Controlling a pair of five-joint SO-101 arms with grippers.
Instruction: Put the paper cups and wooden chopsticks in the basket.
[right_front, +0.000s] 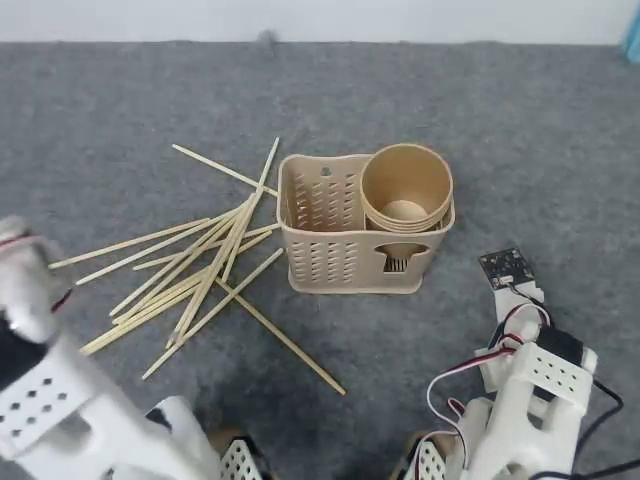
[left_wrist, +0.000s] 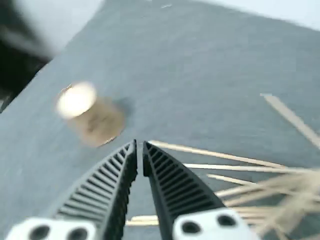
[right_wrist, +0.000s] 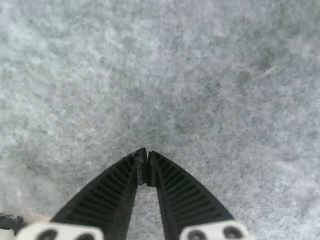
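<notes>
A beige slotted basket (right_front: 340, 255) stands mid-table, with stacked paper cups (right_front: 406, 190) upright in its right compartment. Several wooden chopsticks (right_front: 200, 265) lie scattered on the grey mat to its left; the left wrist view has them as chopsticks (left_wrist: 235, 167) just beyond the fingers. Another paper cup (left_wrist: 91, 116) stands upside down on the mat, ahead of my left gripper (left_wrist: 139, 146) and a little off to one side. That gripper is shut with nothing in it. My right gripper (right_wrist: 147, 153) is shut and empty, just above bare mat.
The left arm (right_front: 40, 370) sits at the table's front left corner and the right arm (right_front: 530, 380) at the front right. A grey mat (right_front: 520, 130) covers the table, bare behind and right of the basket. One chopstick (right_front: 285, 340) lies in front of the basket.
</notes>
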